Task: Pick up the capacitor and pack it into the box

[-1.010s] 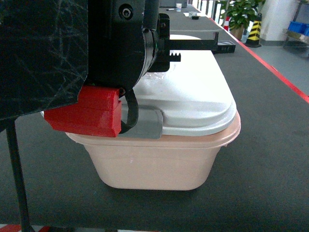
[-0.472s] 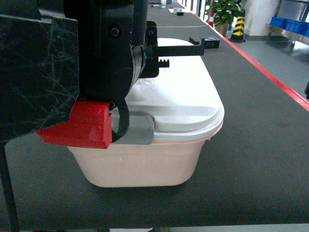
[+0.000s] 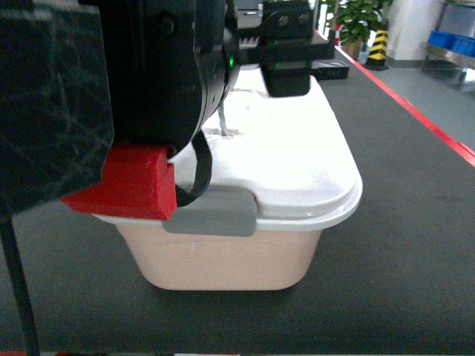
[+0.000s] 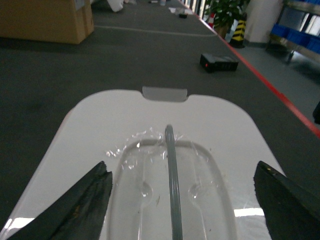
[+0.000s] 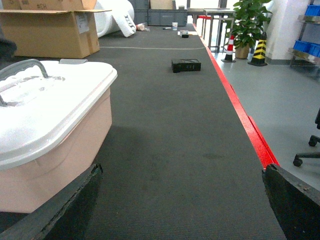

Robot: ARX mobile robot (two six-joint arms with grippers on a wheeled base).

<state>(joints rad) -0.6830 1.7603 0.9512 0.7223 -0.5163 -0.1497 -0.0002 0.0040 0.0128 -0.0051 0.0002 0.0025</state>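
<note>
While our left gripper (image 4: pixel 177 200) spreads its jaws wide over the grey handle (image 4: pixel 171 165) and the right gripper (image 5: pixel 175 205) gapes empty beside, the box (image 3: pixel 245 252) sits lidded on the table (image 5: pixel 175 130). We see no capacitor, so we judge packing not begun.

The pale pink rounded-rectangular plastic tub (image 3: pixel 230 259) stands on the dark grey carpeted desk (image 3: pixel 401 222), its white lid (image 3: pixel 297 163) on top and a grey latch clip (image 3: pixel 211 211) at its near end. The left hand (image 4: pixel 182 195) hangs above the lid, a finger to either side of the grey wire-like handle (image 4: pixel 172 185). A small black rectangular block (image 5: pixel 186 65) lies well behind the tub, and a brown cardboard carton (image 5: pixel 50 32) farther back on the left. The right hand (image 5: pixel 180 210) sits to the right of the tub.
</note>
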